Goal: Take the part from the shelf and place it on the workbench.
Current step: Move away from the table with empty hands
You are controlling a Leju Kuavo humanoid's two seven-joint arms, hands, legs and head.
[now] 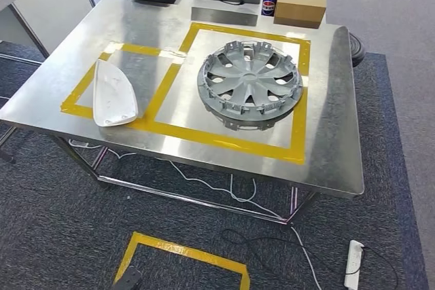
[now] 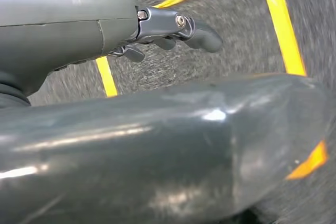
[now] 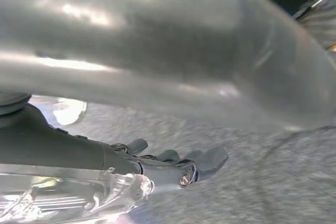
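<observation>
Both parts lie on the surface (image 1: 333, 134) ahead of me: the silver wheel cover (image 1: 249, 84) inside the larger yellow tape frame (image 1: 302, 100), and the white shell-shaped part (image 1: 113, 94) in the smaller frame beside it, lying over the near tape line of that frame. Neither is in my hands. I judge that the placing step is done for what sits there, and that the step in hand is either finishing or going back to the shelf for another part; I cannot tell which, and no shelf is to be seen from here.

My left hand (image 2: 174, 30) hangs low beside my body, over the grey carpet (image 2: 238, 30) and the yellow floor marking (image 2: 283, 30). Its fingers (image 2: 202, 35) are stretched out and a little apart, with nothing in them. My right hand (image 3: 178, 163) also hangs down over carpet, fingers extended and slack, holding nothing; something clear and glossy lies close against it at the wrist side, but the picture is too blurred for me to say what.

If another part is wanted, the next move calls for turning away from the surface and raising an arm. The parts are well ahead of and above both hands.
</observation>
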